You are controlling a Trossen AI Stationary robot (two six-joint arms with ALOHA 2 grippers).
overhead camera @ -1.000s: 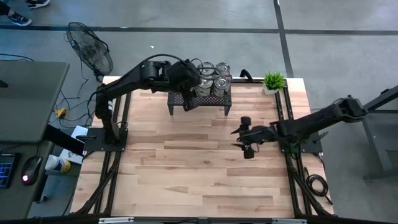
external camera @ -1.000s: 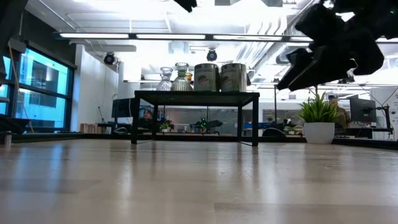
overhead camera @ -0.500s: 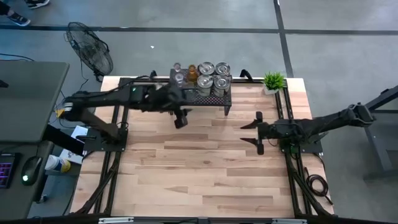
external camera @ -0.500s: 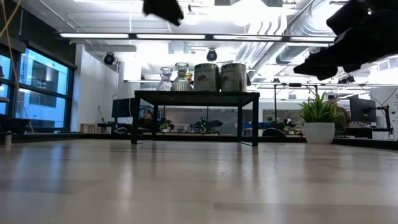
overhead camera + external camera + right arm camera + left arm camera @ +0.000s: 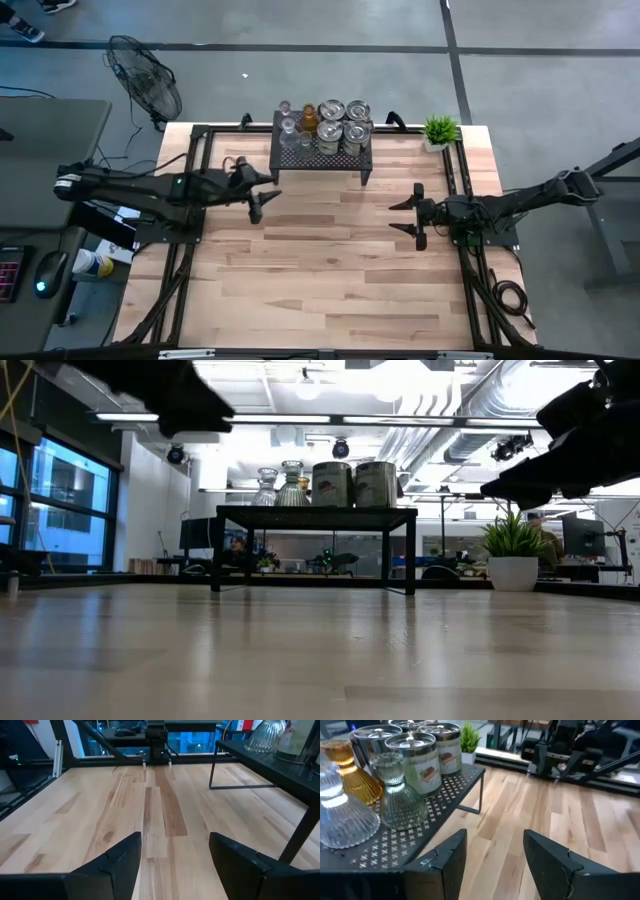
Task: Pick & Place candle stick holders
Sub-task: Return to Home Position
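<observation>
From overhead, straight down on the whole table (image 5: 330,290) and both arms. From tabletop height, level across the wood toward the black shelf (image 5: 315,513) (room behind also in frame). From each wrist, close and low over the boards, facing inward toward the other arm. Shared by all four: shelf and candle stick holders (image 5: 322,120).

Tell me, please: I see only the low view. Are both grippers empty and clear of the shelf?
Observer: Yes. The left gripper is open and empty, off the shelf's left front corner.
Operator: And the right one?
Observer: The right gripper is open and empty too, over the table's right side.
Operator: Is an amber holder on the shelf?
Observer: Yes, the amber holder stands in the back row.
</observation>
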